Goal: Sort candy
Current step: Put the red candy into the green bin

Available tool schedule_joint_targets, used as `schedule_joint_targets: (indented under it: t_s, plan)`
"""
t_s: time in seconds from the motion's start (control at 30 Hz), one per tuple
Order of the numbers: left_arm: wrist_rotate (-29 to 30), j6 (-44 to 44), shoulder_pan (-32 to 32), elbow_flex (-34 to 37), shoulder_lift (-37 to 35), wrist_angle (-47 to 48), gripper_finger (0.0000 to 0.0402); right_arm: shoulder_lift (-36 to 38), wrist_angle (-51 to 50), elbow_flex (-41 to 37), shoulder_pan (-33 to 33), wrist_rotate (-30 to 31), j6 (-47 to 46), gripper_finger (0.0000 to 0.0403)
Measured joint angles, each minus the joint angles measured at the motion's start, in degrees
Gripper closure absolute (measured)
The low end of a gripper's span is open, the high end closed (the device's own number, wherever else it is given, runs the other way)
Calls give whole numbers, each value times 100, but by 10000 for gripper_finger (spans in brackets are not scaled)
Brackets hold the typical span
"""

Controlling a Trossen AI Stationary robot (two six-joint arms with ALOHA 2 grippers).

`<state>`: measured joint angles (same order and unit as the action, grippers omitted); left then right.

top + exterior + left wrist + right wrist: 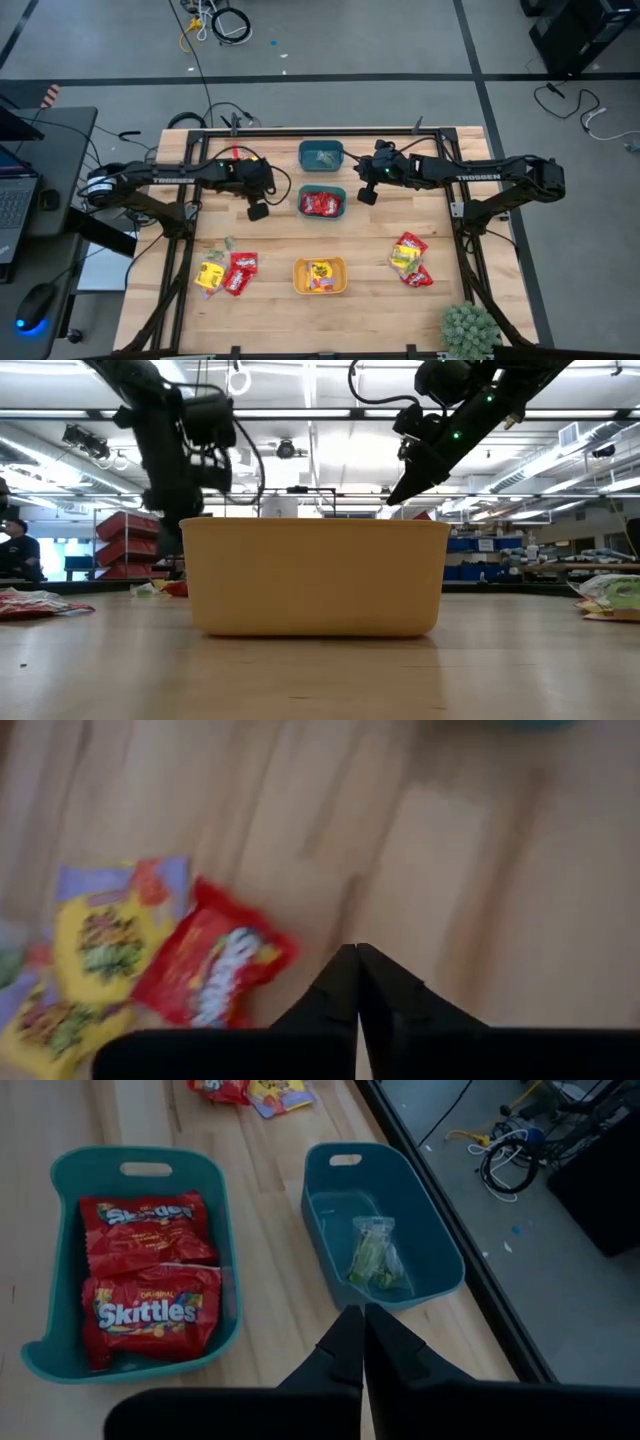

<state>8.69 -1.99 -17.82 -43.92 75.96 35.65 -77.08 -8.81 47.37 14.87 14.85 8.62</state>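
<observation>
Jaws of both grippers are seen pressed together with nothing between them. In the left wrist view the left gripper (357,982) has its fingertips meeting above bare wood, beside a red Skittles packet (213,967) and yellow packets (95,935); that view is blurred, so the yellow packets' print cannot be read. From above, the left gripper (257,211) is found over the table (380,305), just left of the teal bin of red packets (321,203).

The right gripper (367,196) is held above the table just right of the same bin, fingers closed and empty. In its wrist view, two red Skittles packets (150,1285) are seen lying in the near teal bin (60,1190), and a small pale green packet (374,1258) in the second teal bin (420,1230) by the table's far edge.

Sorted candy is also noted in the orange bin (320,276), where yellow packets lie. Loose candy is left in three groups on the wood: red and yellow packets at front left (226,272), more at back left by the left arm, and a mixed pile at front right (410,259). A potted plant (469,328) stands at the front right corner.
</observation>
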Motion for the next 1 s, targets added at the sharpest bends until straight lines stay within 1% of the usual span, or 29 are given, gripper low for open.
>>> schedule_joint_targets:
  t_s: [0.1,0.23,0.3,0.43,0.53,0.6,0.67,0.77,0.83,0.9,1.0]
  plan:
    - [390,-254,-56,149,32,-14,364,0,21,-1,0,-2,6,401]
    - [761,-366,-73,212,29,-154,314,0,21,-2,0,-2,11,402]
    - [888,-410,-71,214,55,-202,285,0,21,-2,0,-4,11,402]
    - [946,-528,-84,242,247,-279,232,0,19,-1,0,-10,11,401]
    - [1025,-558,-135,356,469,-363,205,0,17,-2,0,-100,11,402]
    - [1289,-565,-199,421,609,-431,194,-2,19,-2,0,-107,12,402]
    - [1483,-591,-290,441,693,-544,189,-2,19,0,0,-112,13,402]
    - [1512,-682,-415,485,800,-613,190,-2,19,-1,0,-120,13,401]
    - [1500,-683,-486,483,845,-648,199,-2,19,-2,0,-122,12,402]
    - [1401,-689,-542,483,881,-625,222,-2,19,-2,0,-122,11,402]
    - [1308,-683,-554,479,883,-604,278,-2,19,-2,0,-122,11,402]
